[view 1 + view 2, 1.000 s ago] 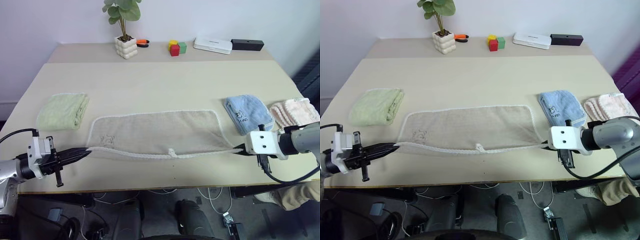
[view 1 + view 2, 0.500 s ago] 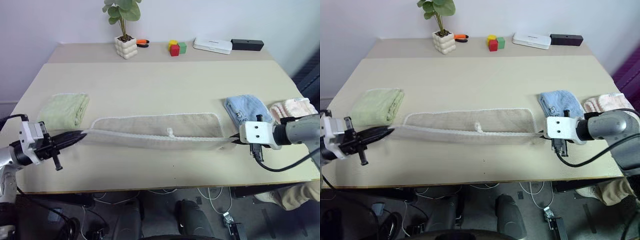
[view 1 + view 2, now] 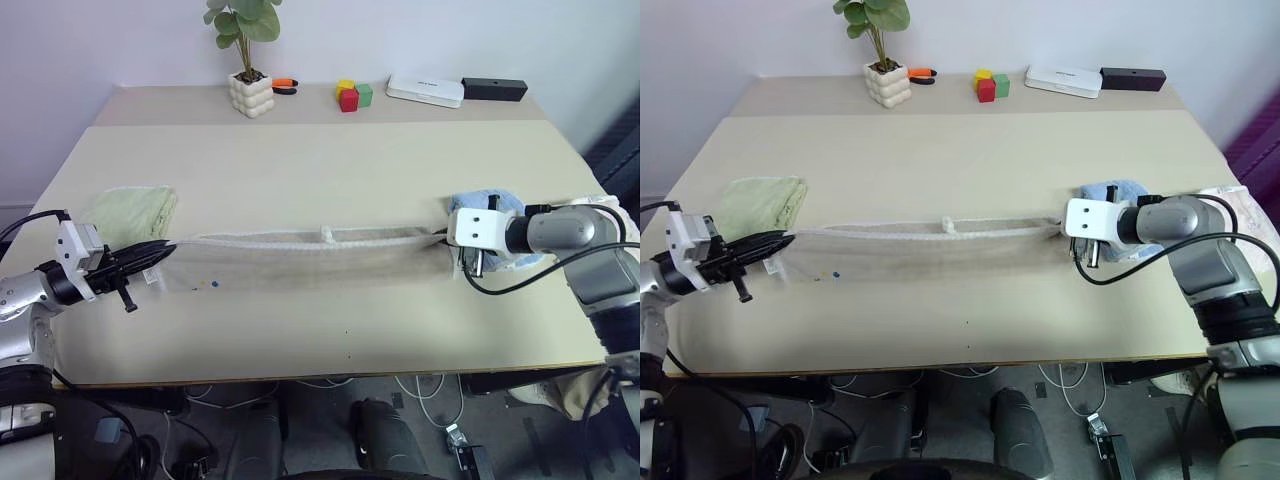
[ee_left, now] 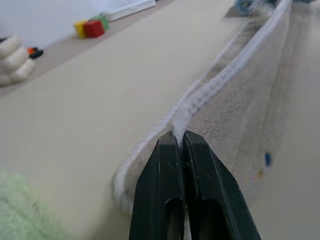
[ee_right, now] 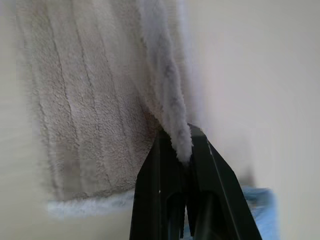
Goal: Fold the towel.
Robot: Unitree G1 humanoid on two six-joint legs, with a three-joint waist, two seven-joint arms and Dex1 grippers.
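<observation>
Both grippers, the left gripper (image 3: 160, 248) and the right gripper (image 3: 447, 236), are pinching the towel (image 3: 300, 262) by its near corners with fingers clamped tight, lifting that edge off the surface (image 3: 320, 170) beside the light blue folded towel (image 3: 500, 201), seemingly readying the fold.

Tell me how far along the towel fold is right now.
Done: both near corners are pinched, the left pincer and right pincer each shut on the towel. In hand: that edge is lifted off the table, with the loop tag on it. Left: lay it onto the far edge, release, then fold again.
</observation>
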